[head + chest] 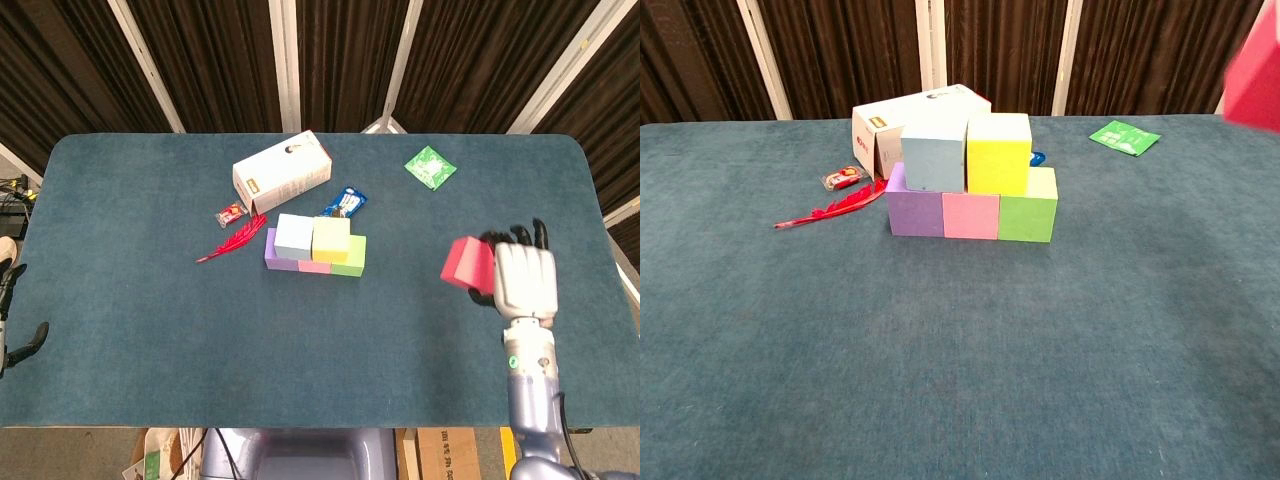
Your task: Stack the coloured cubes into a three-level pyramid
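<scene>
1. The bottom row is built: a purple cube [915, 213], a pink cube [971, 216] and a green cube [1028, 212] stand side by side, touching, near the middle of the table [960, 380].
2. The second level is also in place: a blue cube [933, 158] and a yellow cube [998, 153] sit on the row, touching each other, each bridging a joint below.
3. What is left, as I judge it, is the top: one cube set across the blue and yellow pair.
4. That cube is the red cube [468, 263]. The right hand [522, 275] grips it from the side and holds it above the table, well to the right of the stack; in the chest view only its corner shows at the upper right edge.
5. The left hand [10, 315] shows only at the left edge of the head view, off the table; it is open.
6. Behind the stack lie a white box [282, 171], a red feather [230, 241], a small red packet [231, 212], a blue wrapper [344, 203] and a green packet [430, 166], all apart from the task.
</scene>
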{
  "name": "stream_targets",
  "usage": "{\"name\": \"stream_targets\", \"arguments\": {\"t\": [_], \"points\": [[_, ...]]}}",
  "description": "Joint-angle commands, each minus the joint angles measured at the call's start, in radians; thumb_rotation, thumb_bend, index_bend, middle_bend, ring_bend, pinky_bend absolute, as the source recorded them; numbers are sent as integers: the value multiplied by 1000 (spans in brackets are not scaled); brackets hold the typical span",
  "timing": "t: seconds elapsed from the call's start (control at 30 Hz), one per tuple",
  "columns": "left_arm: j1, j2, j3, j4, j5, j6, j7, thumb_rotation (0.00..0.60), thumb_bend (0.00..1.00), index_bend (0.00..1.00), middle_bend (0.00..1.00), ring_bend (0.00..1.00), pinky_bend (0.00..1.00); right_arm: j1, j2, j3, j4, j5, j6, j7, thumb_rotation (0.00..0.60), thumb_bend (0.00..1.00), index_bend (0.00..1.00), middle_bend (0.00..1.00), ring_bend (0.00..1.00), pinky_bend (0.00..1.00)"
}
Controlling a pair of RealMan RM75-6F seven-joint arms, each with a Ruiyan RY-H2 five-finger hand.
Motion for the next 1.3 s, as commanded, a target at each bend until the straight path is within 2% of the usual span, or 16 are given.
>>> {"name": "stream_targets", "arguments": {"t": [0.03, 0.13, 0.2, 0.4, 0.47, 0.63, 0.83, 1.3], "points": [[2, 1, -2, -1, -3, 3, 0, 600, 401, 121, 30, 0, 0, 159, 76, 129, -11, 219, -106, -76, 600, 263, 402, 398, 191, 0], [4, 3, -8, 1, -16, 7, 6, 600, 401, 127, 32, 0, 0, 288, 95, 215, 34, 427, -149, -114, 600, 264, 403, 398, 191, 0], [5, 1, -14, 3, -23, 13, 12, 600, 401, 127, 32, 0, 0, 382, 96, 248, 82, 548, -159, -152, 600, 264, 403, 398, 191, 0], [7, -7, -23, 7, -35, 24, 22, 600, 401, 128, 33, 0, 0, 591, 38, 282, 224, 781, -177, -200, 600, 263, 403, 398, 191, 0], [7, -8, -22, 5, -36, 22, 25, 600, 401, 128, 33, 0, 0, 642, 8, 279, 271, 812, -184, -200, 600, 264, 404, 398, 192, 0], [10, -6, -27, 4, -47, 28, 27, 600, 401, 128, 35, 0, 0, 760, -74, 250, 386, 856, -190, -207, 600, 264, 405, 398, 191, 0], [10, -4, -35, 6, -62, 25, 28, 600, 401, 128, 35, 0, 0, 842, -155, 202, 494, 874, -201, -217, 600, 263, 405, 398, 192, 0], [2, -9, -32, 8, -65, 11, 41, 600, 401, 128, 37, 0, 0, 877, -281, 100, 655, 784, -291, -159, 600, 263, 405, 398, 191, 0]]}}
